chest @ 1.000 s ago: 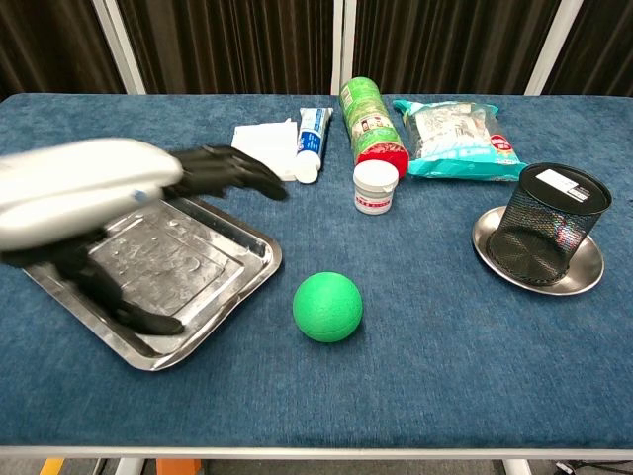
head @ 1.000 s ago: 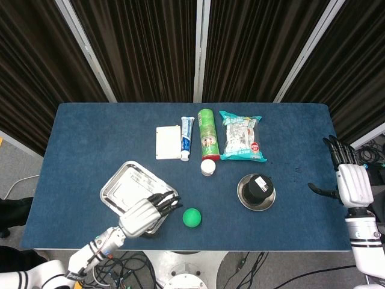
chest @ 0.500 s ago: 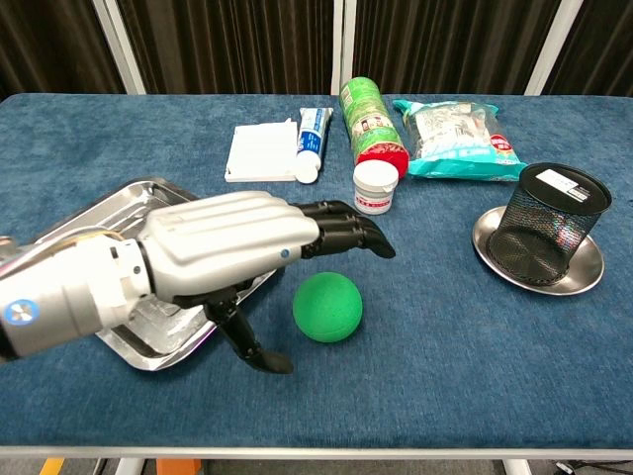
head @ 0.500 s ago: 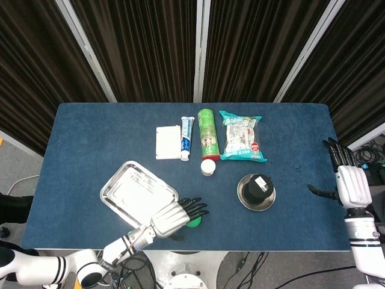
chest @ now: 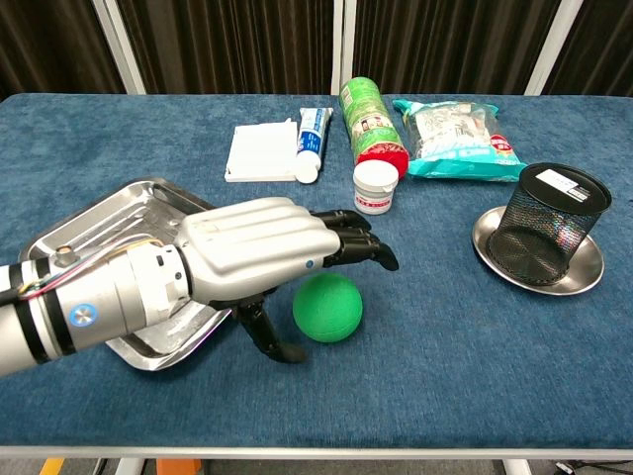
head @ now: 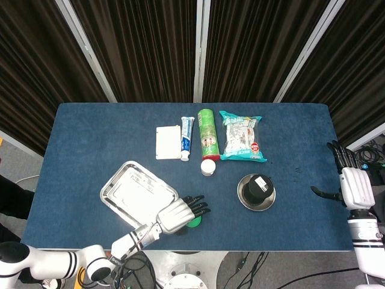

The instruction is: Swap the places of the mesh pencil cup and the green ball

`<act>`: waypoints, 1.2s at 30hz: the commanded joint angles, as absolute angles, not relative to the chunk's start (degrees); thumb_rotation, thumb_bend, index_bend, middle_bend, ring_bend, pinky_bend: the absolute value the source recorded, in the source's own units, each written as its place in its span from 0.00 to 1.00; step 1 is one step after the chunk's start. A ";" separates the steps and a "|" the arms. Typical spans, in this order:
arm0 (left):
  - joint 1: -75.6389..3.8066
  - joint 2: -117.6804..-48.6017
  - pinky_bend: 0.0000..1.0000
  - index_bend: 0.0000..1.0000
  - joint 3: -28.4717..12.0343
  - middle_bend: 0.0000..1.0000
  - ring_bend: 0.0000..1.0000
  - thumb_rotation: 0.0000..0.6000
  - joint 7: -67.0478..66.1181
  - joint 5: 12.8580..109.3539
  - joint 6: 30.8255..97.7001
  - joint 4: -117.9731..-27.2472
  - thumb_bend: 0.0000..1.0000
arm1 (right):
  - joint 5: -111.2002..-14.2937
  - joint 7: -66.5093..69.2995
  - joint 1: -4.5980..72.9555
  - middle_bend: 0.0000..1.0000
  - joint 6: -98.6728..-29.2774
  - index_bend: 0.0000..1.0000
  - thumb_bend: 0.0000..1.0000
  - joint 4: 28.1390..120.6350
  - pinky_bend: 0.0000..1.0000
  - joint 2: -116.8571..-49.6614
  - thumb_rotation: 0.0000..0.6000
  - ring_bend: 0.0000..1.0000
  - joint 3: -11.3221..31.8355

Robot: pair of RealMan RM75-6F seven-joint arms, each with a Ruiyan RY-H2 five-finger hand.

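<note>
- Since half a second ago the left hand [chest: 262, 259] has dropped lower over the green ball [chest: 327, 307]; a second ago it was still back over the steel tray [chest: 94, 223].
- Its dark fingers [chest: 356, 244] now curve over the ball's top and far side, and the thumb hangs down just beside the ball on the near left. The fingers are spread and not yet clenched; whether they actually touch the ball I cannot tell.
- From the head view only a sliver of the ball [head: 194, 222] peeks out under the left hand [head: 177, 215], which reaches in from the table's front edge with the palm facing down.
- The ball itself sits where it sat before, near the front edge, just right of the tray.
- The mesh pencil cup [chest: 550, 223] has not moved: upside down on its small metal dish [chest: 589, 269] at the right side.
- The right hand [head: 352, 183] waits off the table's right edge, fingers released and spread, holding nothing, a shade further right than earlier.
</note>
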State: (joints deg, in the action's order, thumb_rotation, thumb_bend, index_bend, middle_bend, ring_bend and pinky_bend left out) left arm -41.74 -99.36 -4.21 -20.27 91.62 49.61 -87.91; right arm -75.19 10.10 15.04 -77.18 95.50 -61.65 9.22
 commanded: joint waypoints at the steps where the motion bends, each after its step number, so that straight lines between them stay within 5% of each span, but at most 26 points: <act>1: -42.16 -100.17 0.32 0.20 -3.45 0.16 0.08 1.00 -19.66 92.24 50.36 -86.73 0.13 | -74.74 10.53 15.03 0.01 -76.48 0.00 0.00 94.75 0.02 -62.09 1.00 0.00 9.34; 8: -42.53 -101.55 0.43 0.24 -2.18 0.20 0.15 1.00 -19.26 91.96 50.80 -85.18 0.16 | -74.95 10.69 14.91 0.01 -76.01 0.00 0.00 93.96 0.02 -62.47 1.00 0.00 9.55; 13: -42.60 -102.59 0.55 0.31 -1.47 0.32 0.26 1.00 -19.03 92.40 51.81 -83.91 0.21 | -74.98 10.66 14.87 0.01 -75.44 0.00 0.00 93.55 0.02 -62.62 1.00 0.00 9.55; 22: -43.01 -102.70 0.62 0.43 -1.09 0.43 0.36 1.00 -18.61 92.13 52.50 -84.16 0.34 | -75.44 11.24 14.29 0.01 -75.63 0.00 0.00 92.87 0.02 -62.72 1.00 0.00 9.62; 36: -38.00 -87.79 0.62 0.43 -4.98 0.44 0.36 1.00 -19.27 87.35 62.03 -92.64 0.35 | -75.71 10.63 14.22 0.01 -75.83 0.00 0.00 94.07 0.02 -62.32 1.00 0.00 10.42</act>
